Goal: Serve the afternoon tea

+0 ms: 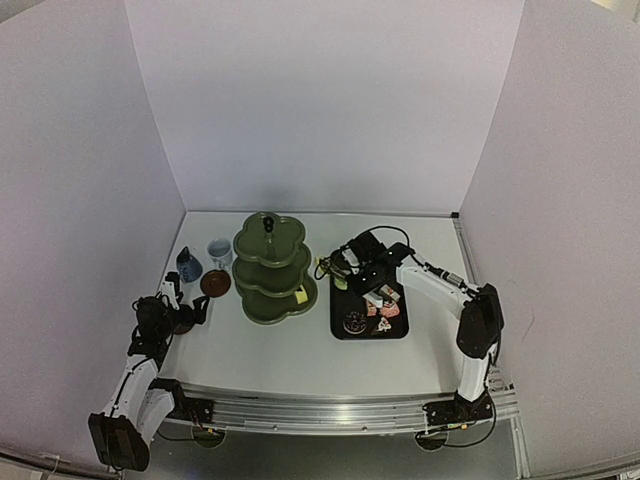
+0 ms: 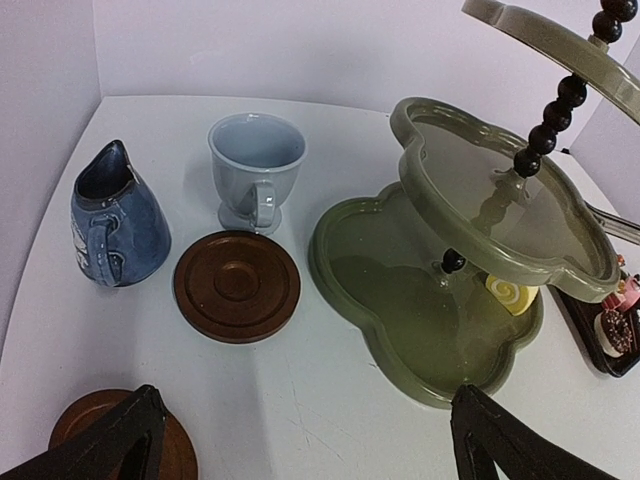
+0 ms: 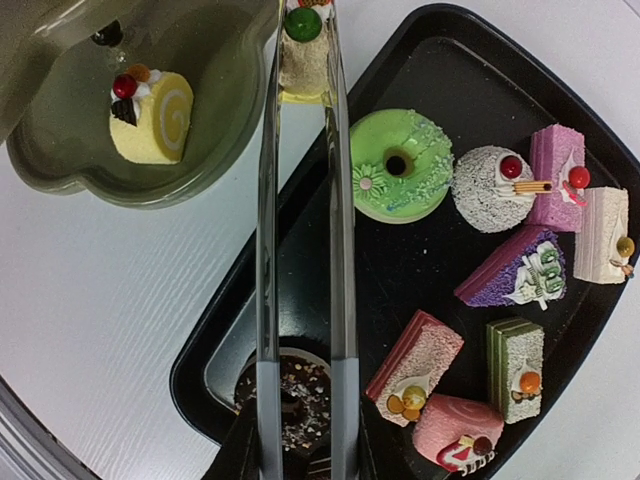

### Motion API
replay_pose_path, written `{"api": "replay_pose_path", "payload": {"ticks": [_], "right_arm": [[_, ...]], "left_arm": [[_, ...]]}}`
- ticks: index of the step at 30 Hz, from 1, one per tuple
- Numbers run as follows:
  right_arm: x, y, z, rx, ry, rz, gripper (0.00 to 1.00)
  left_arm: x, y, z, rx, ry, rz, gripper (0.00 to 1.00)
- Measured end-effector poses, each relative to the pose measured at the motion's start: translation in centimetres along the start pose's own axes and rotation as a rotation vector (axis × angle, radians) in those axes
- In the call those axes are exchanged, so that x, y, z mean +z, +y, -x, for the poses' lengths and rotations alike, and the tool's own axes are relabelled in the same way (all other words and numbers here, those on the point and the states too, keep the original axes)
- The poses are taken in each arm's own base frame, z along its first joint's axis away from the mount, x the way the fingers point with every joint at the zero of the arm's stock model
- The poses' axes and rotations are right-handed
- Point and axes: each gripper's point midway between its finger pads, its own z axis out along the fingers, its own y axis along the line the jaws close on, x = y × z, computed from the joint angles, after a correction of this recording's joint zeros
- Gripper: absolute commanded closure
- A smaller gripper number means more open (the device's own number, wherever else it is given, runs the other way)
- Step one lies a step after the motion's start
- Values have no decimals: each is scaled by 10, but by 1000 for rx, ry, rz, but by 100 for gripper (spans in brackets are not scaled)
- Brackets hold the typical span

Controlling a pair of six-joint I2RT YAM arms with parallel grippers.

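The olive three-tier stand (image 1: 270, 265) holds a yellow roll cake (image 3: 155, 115) on its bottom tier (image 3: 60, 150). My right gripper (image 3: 300, 465) is shut on long tongs (image 3: 268, 250). Their tips pinch a small pale cake with a green ball (image 3: 303, 55) beside the bottom tier's rim. Several cakes lie on the black tray (image 3: 440, 50), among them a green ring (image 3: 400, 165) and a chocolate ring (image 3: 300, 395). My left gripper (image 2: 305, 440) is open over bare table. A brown saucer (image 2: 237, 285), a dark-blue jug (image 2: 115, 220) and a pale cup (image 2: 257, 165) stand beyond it.
A second brown saucer (image 2: 95, 420) lies under my left finger at the near left. White walls close in the table on three sides. The tray sits right of the stand, with my right arm (image 1: 440, 285) reaching over it.
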Motion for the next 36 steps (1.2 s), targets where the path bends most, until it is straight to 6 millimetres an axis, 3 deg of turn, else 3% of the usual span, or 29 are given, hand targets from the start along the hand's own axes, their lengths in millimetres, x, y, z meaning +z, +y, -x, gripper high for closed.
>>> {"api": "replay_pose_path", "payload": {"ticks": [5,13,26,31,36], "right_arm": [[1,11,-17,24,14,-10,100],[-9,63,-60,6,51,1,100],[-32,132,-78,-98,28,86,100],[-30,172,-57,-193,-11,138,100],[-8,183,-33,-217,-42,120,100]], "left_arm": [[1,0,0,10,0,0,0],[1,0,1,14,-4,0,0],[-1,-1,6,21,-24,-2,0],[-1,-1,6,21,-24,-4,0],[-2,-2,7,24,-30,-6,0]]}}
